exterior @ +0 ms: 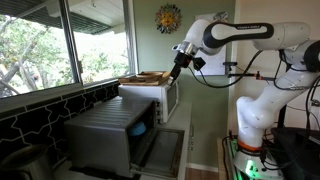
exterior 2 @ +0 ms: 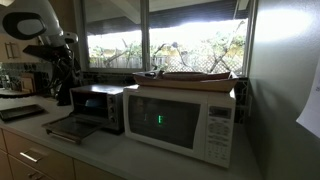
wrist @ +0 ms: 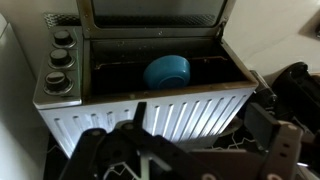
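Note:
A silver toaster oven (wrist: 150, 115) stands with its door (wrist: 150, 12) dropped open, and a blue bowl (wrist: 167, 70) sits on the rack inside. My gripper (wrist: 200, 125) hovers near the oven, open and empty, its two dark fingers spread wide. In both exterior views the gripper (exterior: 176, 66) (exterior 2: 62, 82) hangs near the oven (exterior: 110, 135) (exterior 2: 96, 105), touching nothing. The bowl shows through the oven opening in an exterior view (exterior: 140, 127).
A white microwave (exterior 2: 185, 120) (exterior: 160, 98) stands beside the oven, with a flat tray of items (exterior 2: 190, 76) on top. Windows (exterior 2: 160, 40) run along the counter's back. A dark tiled wall (exterior: 40, 110) is near the oven. Drawers (exterior 2: 30, 158) sit below the counter.

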`<state>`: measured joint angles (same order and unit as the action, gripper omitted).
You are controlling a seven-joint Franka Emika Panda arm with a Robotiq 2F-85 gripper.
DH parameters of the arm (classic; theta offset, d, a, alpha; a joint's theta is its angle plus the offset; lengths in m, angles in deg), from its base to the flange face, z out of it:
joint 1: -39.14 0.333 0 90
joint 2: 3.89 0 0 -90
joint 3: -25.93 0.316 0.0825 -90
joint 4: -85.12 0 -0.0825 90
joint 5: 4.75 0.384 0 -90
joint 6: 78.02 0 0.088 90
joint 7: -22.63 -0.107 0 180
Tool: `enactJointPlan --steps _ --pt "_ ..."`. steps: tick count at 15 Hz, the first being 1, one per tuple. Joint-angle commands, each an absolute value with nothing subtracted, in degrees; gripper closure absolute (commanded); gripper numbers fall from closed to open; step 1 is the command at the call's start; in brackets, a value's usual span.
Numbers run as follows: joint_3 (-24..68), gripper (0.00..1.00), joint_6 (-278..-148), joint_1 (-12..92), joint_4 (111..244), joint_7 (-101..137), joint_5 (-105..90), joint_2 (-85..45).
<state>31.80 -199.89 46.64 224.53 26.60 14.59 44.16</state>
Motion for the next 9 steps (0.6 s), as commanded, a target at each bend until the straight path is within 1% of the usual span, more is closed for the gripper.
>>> enactJointPlan --steps 1,2,3,9 --pt "31.36 0.0 -195.38 46.76 224.47 24.41 11.19 48.3" --pt "31.42 0.0 -194.48 46.73 224.25 24.04 10.93 48.78" --pt "31.2 0.0 -197.43 47.56 224.34 25.22 12.17 46.8" --pt "31.27 0.0 -196.28 47.47 224.33 24.81 11.7 48.36"
